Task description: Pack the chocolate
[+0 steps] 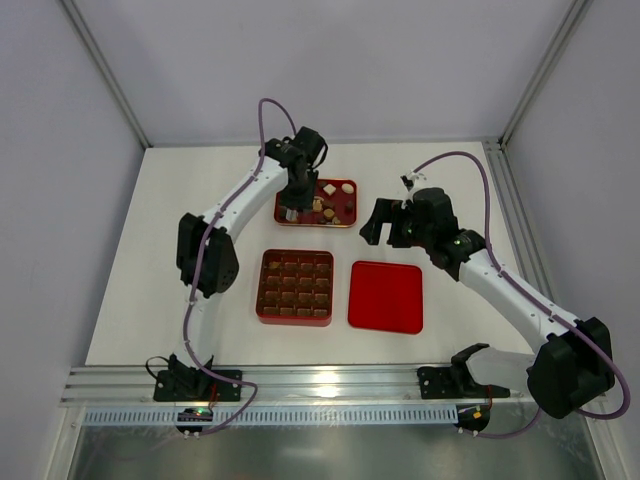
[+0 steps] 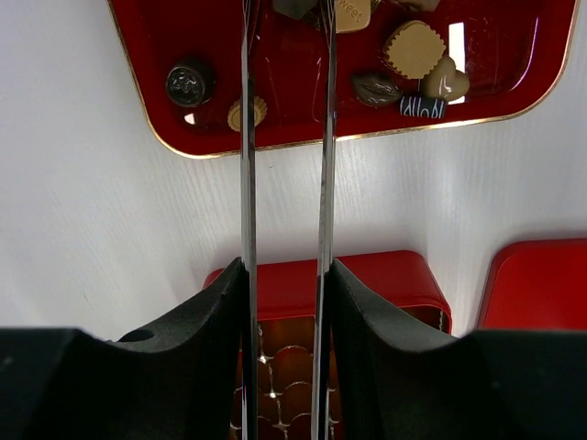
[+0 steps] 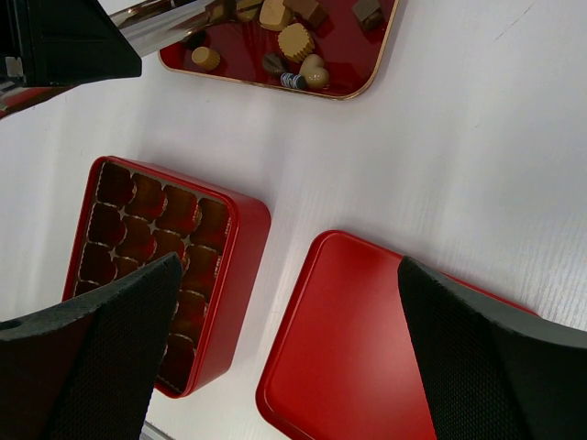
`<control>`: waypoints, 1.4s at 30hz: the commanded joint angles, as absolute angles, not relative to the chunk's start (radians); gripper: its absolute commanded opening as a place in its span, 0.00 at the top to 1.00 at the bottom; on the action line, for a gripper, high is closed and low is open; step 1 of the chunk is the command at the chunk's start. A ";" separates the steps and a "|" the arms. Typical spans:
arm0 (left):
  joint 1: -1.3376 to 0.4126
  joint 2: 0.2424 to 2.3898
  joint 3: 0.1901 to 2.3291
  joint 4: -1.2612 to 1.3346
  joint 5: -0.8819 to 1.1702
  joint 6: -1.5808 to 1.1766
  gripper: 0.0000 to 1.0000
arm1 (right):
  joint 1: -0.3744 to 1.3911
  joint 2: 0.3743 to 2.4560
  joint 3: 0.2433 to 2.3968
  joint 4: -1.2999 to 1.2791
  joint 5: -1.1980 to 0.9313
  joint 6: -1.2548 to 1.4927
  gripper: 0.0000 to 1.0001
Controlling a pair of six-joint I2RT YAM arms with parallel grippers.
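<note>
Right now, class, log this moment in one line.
left gripper: over tray of chocolates, grip unclear | right gripper: open, empty | box: uncovered, lid beside it

The tips of the left end effector are cut off at twelve o'clock; whether chocolate is gripped cannot be told.

My tool gapes wide above the red lid; gridded box under its left finger, chocolate ahead.

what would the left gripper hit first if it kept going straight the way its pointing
The left gripper would likely meet the dark chocolate piece lying between its fingertips, then the red tray floor under it. Depth there is unclear.
</note>
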State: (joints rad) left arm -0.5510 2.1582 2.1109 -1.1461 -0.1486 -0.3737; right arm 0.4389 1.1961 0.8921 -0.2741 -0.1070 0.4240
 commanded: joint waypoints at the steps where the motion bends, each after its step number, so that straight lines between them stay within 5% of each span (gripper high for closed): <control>1: -0.548 2.161 2.120 -1.134 -0.160 -0.350 0.61 | 0.443 1.189 0.920 -0.258 -0.110 0.417 0.00; 42: -0.546 1.896 1.988 -1.181 -0.110 -0.383 0.70 | 0.443 1.177 0.884 -0.236 -0.100 0.422 0.00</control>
State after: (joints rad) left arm -0.5510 1.9877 2.0163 -1.1732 -0.1349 -0.3656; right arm 0.4389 1.1954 0.8898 -0.2695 -0.1066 0.4244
